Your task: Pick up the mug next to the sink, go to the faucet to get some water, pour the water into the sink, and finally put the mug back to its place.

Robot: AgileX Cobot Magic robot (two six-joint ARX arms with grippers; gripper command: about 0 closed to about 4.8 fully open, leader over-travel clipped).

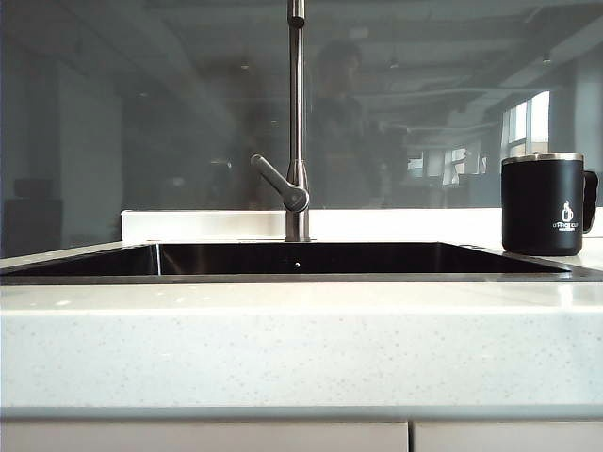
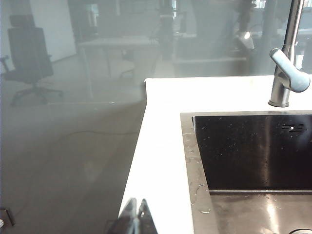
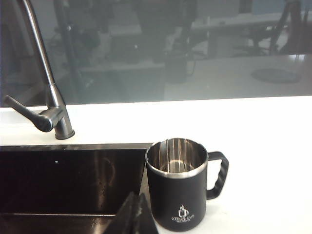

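**Mug waits beside the sink, both pincers closed**

The black mug (image 1: 542, 204) stands upright on the pale desk (image 1: 301, 344), just beside the right end of the sink (image 1: 301, 277), its handle turned away from the basin. Inside it I see only bare steel. The faucet (image 1: 296, 141) rises behind the middle of the sink, its lever pointing to the left. The right pincer (image 3: 135, 214) hovers near the mug, fingers pressed together, holding nothing. The left pincer (image 2: 134, 217) is closed too, above the desk edge left of the sink. Behind the desk is a glass wall (image 1: 113, 122); an office chair (image 2: 29, 58) is reflected in it.
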